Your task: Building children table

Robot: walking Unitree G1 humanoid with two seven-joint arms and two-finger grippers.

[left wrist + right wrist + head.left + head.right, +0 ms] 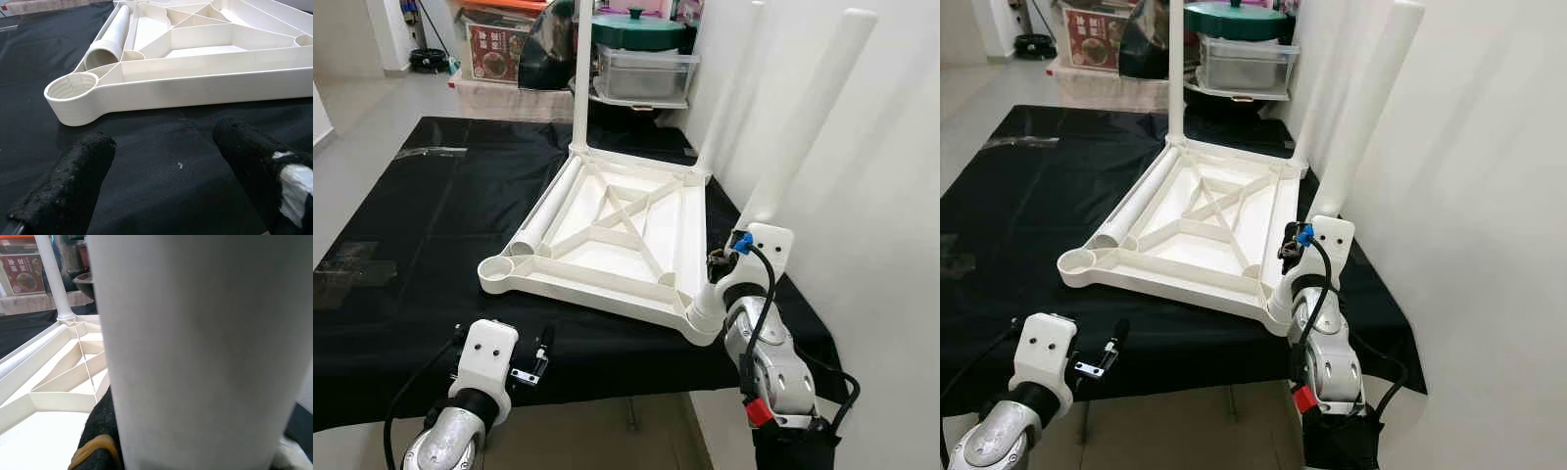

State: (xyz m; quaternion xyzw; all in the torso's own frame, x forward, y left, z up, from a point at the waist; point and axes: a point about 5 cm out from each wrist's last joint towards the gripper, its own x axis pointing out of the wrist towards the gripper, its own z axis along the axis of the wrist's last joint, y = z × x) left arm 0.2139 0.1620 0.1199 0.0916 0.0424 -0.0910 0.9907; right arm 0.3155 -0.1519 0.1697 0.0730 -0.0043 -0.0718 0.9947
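Left pincer [540,357] hovers spread over the black cloth [411,225] at the near edge, empty, just short of the open corner socket [73,88] of the upturned white tabletop [607,235]. Right pincer [1304,257] pinches the near-right leg [803,117], standing tilted in its corner. A loose leg [548,211] lies inside the frame; two more legs stand at the far corners.
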